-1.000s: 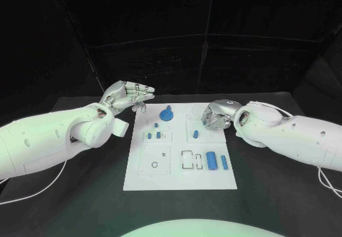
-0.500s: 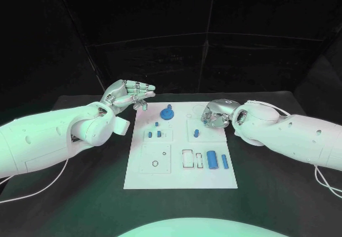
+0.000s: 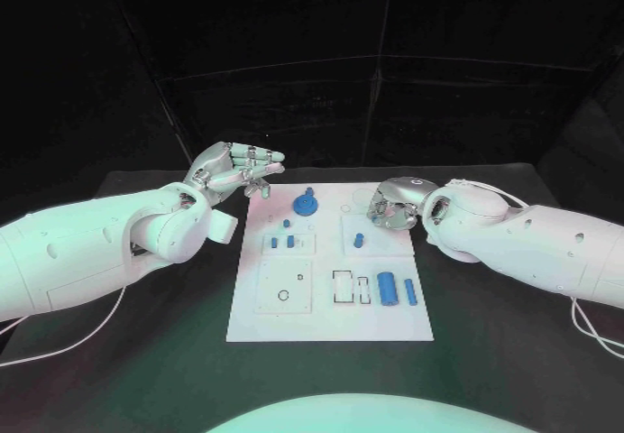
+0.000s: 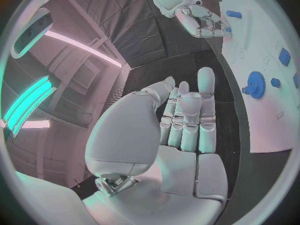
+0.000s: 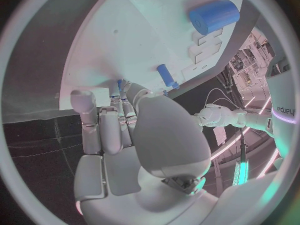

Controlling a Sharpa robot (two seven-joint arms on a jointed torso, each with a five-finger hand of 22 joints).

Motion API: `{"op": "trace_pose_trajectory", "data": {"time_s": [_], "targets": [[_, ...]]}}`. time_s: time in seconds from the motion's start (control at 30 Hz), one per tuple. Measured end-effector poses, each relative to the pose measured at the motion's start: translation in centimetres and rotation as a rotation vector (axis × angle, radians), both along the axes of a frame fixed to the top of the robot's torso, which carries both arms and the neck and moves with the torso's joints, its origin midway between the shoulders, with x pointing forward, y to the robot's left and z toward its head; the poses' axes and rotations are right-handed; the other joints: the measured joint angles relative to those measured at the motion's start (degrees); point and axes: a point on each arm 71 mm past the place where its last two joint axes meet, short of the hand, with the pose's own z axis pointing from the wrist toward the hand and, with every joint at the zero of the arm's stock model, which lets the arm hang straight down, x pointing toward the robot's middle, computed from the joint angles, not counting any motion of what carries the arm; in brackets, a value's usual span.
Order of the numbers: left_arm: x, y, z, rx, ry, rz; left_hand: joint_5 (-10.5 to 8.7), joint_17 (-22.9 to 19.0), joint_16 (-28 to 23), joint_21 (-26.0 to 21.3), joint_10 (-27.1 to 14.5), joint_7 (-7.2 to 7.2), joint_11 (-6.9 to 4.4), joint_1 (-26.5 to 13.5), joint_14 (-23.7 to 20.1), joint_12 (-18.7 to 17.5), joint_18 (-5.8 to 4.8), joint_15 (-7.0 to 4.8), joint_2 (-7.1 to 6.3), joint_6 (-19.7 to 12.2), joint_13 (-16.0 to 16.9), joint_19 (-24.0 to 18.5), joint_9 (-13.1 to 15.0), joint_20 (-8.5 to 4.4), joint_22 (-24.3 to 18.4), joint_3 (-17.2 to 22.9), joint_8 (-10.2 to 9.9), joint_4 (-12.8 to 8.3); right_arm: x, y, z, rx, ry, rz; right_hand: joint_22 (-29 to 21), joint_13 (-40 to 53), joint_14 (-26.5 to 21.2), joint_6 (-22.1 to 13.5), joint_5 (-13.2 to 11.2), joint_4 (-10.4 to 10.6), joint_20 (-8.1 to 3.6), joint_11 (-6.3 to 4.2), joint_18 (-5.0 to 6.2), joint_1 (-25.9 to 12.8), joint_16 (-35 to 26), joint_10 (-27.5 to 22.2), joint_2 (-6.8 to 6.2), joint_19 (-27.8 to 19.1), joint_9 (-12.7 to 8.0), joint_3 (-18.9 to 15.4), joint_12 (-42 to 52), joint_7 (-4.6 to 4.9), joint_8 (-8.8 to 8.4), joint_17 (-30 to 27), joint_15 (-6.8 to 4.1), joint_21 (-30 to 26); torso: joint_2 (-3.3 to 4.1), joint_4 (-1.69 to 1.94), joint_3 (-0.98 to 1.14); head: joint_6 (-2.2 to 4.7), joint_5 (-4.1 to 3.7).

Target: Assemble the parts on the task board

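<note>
Several blue parts (white task board)

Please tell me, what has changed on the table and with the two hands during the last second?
The right hand has stayed in place at the far right corner of the white task board. The left hand, open and holding nothing, has stayed still beside the board's far left corner. Neither took or released anything. The blue gear-shaped part, the large blue cylinder and the other small blue parts stayed where they were.
</note>
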Motion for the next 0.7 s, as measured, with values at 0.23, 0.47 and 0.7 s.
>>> {"op": "trace_pose_trajectory", "data": {"time_s": [0.23,0.47,0.7], "targets": [[-0.01,-0.02,0.0,-0.002,0.001,-0.001,0.0,-0.31,-0.27,0.0,0.0,0.0,0.0,-0.31,-0.21,0.03,0.0,0.21,0.31,0.0,0.05,0.0,0.0,0.0,-0.11,-0.17,0.0,0.17,0.0,0.06,-0.03,-0.001,-0.002,-0.008,0.09,-0.8,0.0,0.2,-1.29,-1.11,0.0,0.13,0.0,-1.5,0.0,0.28,-0.78,0.0,0.0,3.35,-0.4,0.19,0.0,0.0,0.0,0.0,-0.04,0.0,0.0,-0.08,-0.08],[-0.02,0.03,0.0,-0.004,0.004,0.0,0.0,-1.12,-0.83,-0.47,-0.49,0.41,0.49,-0.62,-0.72,0.03,-0.01,0.31,0.62,-0.42,0.05,-0.07,0.0,0.06,-0.41,-0.8,0.0,0.47,-0.25,0.01,-0.07,0.003,-0.007,-0.012,0.09,-1.02,0.0,0.19,-1.59,-1.49,0.0,0.13,0.0,-1.71,0.0,0.27,-0.57,0.0,-0.07,3.87,-0.67,0.19,-0.01,-0.01,0.0,0.0,-0.09,0.0,0.01,-0.12,-0.02],[0.01,0.1,-0.01,-0.006,0.006,0.003,0.0,-1.78,-1.1,-0.66,-0.9,0.4,0.54,-0.62,-1.13,0.25,-0.01,0.3,0.62,-0.85,0.1,-0.17,0.01,0.17,-0.61,-1.12,0.0,0.8,-0.56,-0.13,0.11,0.017,-0.022,-0.016,0.28,-1.0,0.0,0.3,-1.59,-1.53,0.0,-0.08,0.0,-2.55,0.0,0.48,-0.91,0.0,-0.02,4.36,-0.67,0.31,-0.17,-0.01,0.0,0.25,-0.13,-0.02,0.02,0.0,-0.1]]}}
